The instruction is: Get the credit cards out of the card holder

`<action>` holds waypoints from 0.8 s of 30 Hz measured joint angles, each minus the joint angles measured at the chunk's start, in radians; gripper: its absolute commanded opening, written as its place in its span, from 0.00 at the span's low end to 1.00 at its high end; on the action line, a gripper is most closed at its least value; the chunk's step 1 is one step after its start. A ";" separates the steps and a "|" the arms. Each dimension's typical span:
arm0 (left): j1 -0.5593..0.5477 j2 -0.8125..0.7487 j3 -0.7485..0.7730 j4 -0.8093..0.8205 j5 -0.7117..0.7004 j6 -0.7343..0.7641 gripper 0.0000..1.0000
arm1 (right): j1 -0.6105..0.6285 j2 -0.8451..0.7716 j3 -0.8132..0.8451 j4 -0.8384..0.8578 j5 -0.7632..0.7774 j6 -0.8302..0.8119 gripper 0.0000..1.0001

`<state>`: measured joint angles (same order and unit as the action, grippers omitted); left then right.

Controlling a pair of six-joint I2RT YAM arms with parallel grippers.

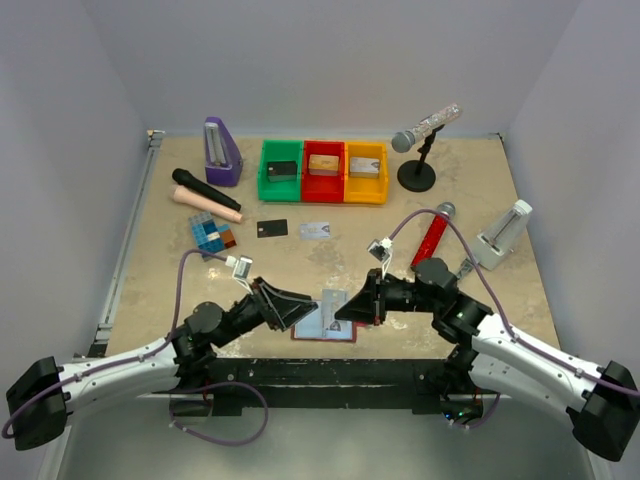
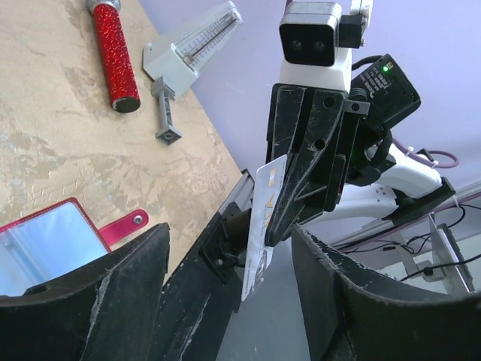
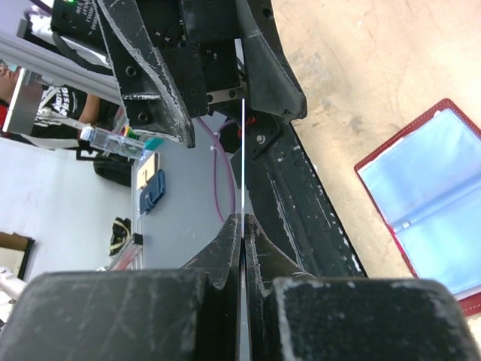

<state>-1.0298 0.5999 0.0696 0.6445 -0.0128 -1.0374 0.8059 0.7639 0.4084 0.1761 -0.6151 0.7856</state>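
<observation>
– card (image 2: 263, 218) first: where is it, and who has it?
– your right hand (image 3: 242, 226) has it, clamped tight at the middle of one long side. it's held flat in the air well above the open holder (image 3: 428, 188), which lies on the surface (image 1: 470, 200) at the near edge, between the two arms.
– and the left hand?
– the left hand (image 1: 308, 306) faces it head-on, jaws wide, holding nothing.
– which way does the card lie?
– its long axis runs front to back, across the line between the hands. the free side sits just short of the left fingertips and looks clear of both.
– so what does the next move turn on?
– that line. i'd judge you only need to bring the left hand in and close it on the free side, pads on the flat faces. any tilt could catch an edge and twist the card loose.
– what's out of the holder so far?
– a black card (image 1: 271, 229) and a grey card (image 1: 314, 230) lie flat side by side further out, well apart from the holder. i can't tell whether its pockets hold any more.
– the surface and room?
– a mottled tan top, three bins (image 1: 323, 196) and a mic (image 1: 425, 128) on a stand along the back, and pale lilac walls (image 1: 320, 60) on three sides.
</observation>
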 measured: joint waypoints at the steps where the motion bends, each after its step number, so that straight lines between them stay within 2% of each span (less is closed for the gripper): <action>1: 0.000 0.009 0.000 0.002 0.001 0.000 0.69 | 0.000 0.011 0.000 0.000 -0.002 0.000 0.00; 10: 0.000 0.126 0.002 0.047 0.066 0.004 0.63 | 0.012 0.074 0.014 0.003 -0.054 0.000 0.00; 14: 0.000 0.162 0.013 0.080 0.100 0.006 0.48 | 0.019 0.096 0.034 0.005 -0.076 0.000 0.00; 18: 0.000 0.176 0.021 0.122 0.132 0.010 0.27 | 0.023 0.115 0.038 0.011 -0.096 0.001 0.00; 21: 0.000 0.176 0.021 0.146 0.156 0.010 0.20 | 0.024 0.131 0.039 0.022 -0.119 0.005 0.00; 22: 0.000 0.176 0.021 0.154 0.165 0.012 0.14 | 0.024 0.138 0.039 0.029 -0.131 0.005 0.00; 23: 0.000 0.176 0.021 0.159 0.173 0.016 0.03 | 0.024 0.146 0.041 0.034 -0.144 0.006 0.00; 24: 0.000 0.177 0.021 0.162 0.180 0.020 0.00 | 0.024 0.154 0.043 0.037 -0.158 0.007 0.00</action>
<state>-1.0298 0.7765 0.0902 0.8066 0.1669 -1.0176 0.8303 0.9184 0.4515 0.2131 -0.7731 0.7929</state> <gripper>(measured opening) 0.183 0.010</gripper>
